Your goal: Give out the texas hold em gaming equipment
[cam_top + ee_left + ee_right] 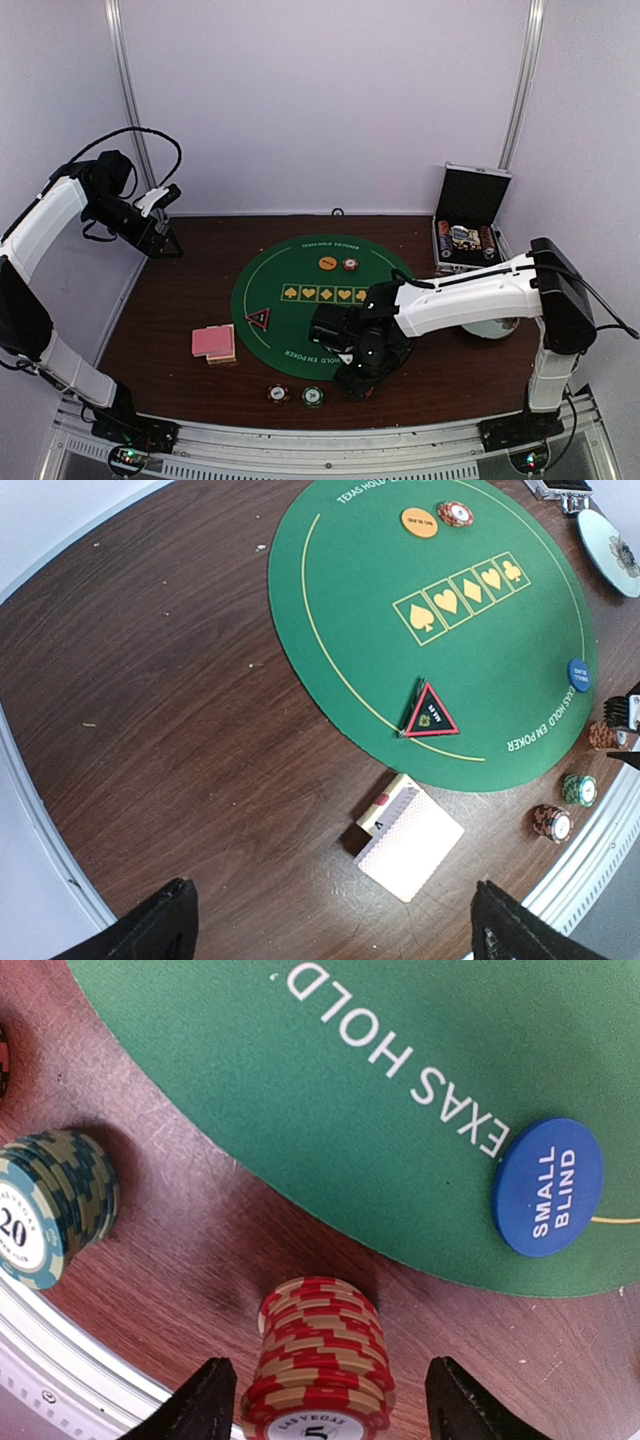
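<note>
Close to the near edge of the table [200,1260], a little right of its middle, the right tool [325,1395] hangs low with its two fingers spread on either side of a red chip stack [320,1360]. A clear gap shows at one finger and only a sliver at the other, so nothing is pinched yet. The stack stands upright on bare wood just off the rim of the green mat [350,1080].

A blue disc [548,1188] marked SMALL BLIND lies flat on the mat just inside that rim, near the stack but apart from it. A green chip stack [50,1210] stands farther left along the same near edge. The deck of cards [410,842] lies off the mat's left rim. The left tool [335,915] is raised near the far-left corner, fingers wide apart and empty.

The step in hand looks like taking hold of the red stack to carry it to a place. To do it well, the right tool should first shift sideways until the stack sits midway between the fingers; otherwise the nearer finger will likely push the column over before the other one meets it. The pads should reach low enough to catch the bottom chips, then press together gently and evenly. A straight lift should follow, keeping clear of the green chip stack and the blue disc.
</note>
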Action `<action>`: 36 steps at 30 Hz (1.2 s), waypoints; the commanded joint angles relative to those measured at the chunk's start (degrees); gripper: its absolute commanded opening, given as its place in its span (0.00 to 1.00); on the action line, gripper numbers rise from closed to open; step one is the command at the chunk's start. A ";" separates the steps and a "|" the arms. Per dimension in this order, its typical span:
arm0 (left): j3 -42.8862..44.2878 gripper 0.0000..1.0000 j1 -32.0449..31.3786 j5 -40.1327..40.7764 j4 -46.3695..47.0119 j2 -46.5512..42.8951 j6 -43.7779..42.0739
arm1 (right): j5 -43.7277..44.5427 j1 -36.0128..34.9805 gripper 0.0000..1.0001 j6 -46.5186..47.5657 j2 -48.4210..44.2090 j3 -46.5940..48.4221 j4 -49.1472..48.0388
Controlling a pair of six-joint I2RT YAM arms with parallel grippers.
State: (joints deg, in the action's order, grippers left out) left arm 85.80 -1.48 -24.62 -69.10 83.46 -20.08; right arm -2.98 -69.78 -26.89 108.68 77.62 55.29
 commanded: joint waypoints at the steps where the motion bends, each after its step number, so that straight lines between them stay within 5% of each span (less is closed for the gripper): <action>1: 1.04 0.97 0.42 0.39 -0.43 -0.53 -0.93 | -0.38 -0.36 0.68 0.13 0.90 -0.68 -1.13; 22: 0.98 0.98 0.42 0.29 -0.47 -0.55 -0.84 | 0.83 -0.41 0.35 0.06 -0.92 0.52 1.21; 36: 0.36 0.98 0.42 -0.19 0.10 -0.48 -0.71 | 3.69 -0.42 0.29 1.80 -1.42 9.63 10.59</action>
State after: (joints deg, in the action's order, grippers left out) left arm 85.82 -1.48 -24.27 -69.10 83.46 -20.08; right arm -2.11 -69.78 -26.11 108.97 83.37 61.80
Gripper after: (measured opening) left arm 0.976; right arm 0.428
